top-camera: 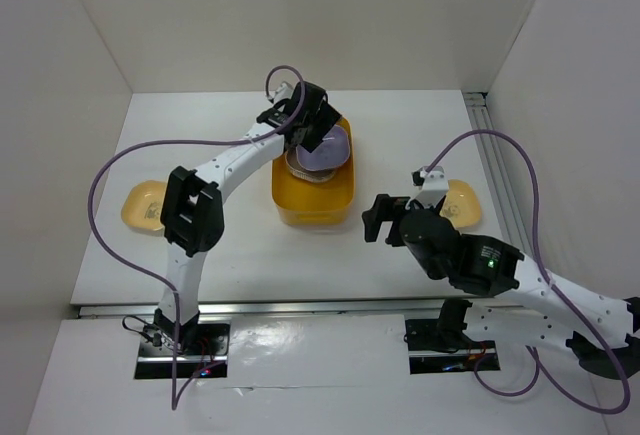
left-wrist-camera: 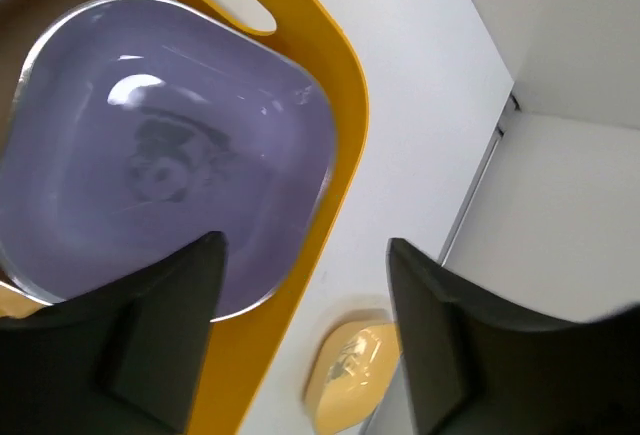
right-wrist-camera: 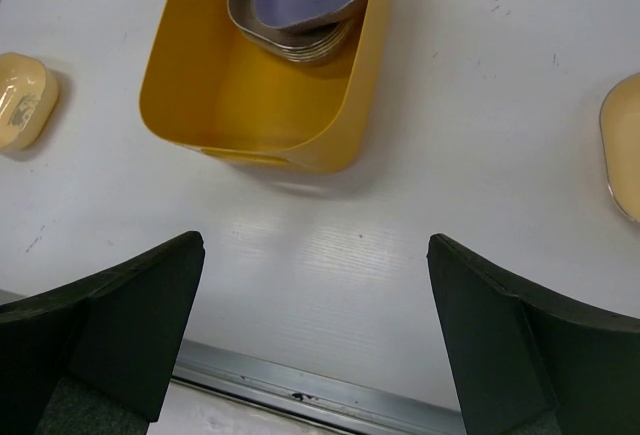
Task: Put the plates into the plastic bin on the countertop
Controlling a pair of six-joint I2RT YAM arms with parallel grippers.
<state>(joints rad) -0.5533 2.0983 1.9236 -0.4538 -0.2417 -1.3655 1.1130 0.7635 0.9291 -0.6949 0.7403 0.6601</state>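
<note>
The yellow-orange plastic bin stands mid-countertop. Its far end holds a stack of plates topped by a lavender plate, tilted on the pile. My left gripper hovers just above that end, open, with nothing between its fingers. In the left wrist view the lavender plate lies under the left finger, inside the bin rim. One yellow plate sits far left, another on the right beside my right arm. My right gripper is open and empty, right of the bin.
White walls close the countertop at the back and both sides. A metal rail runs along the right wall, and another strip along the near edge. A purple cable loops out to the left of the left arm.
</note>
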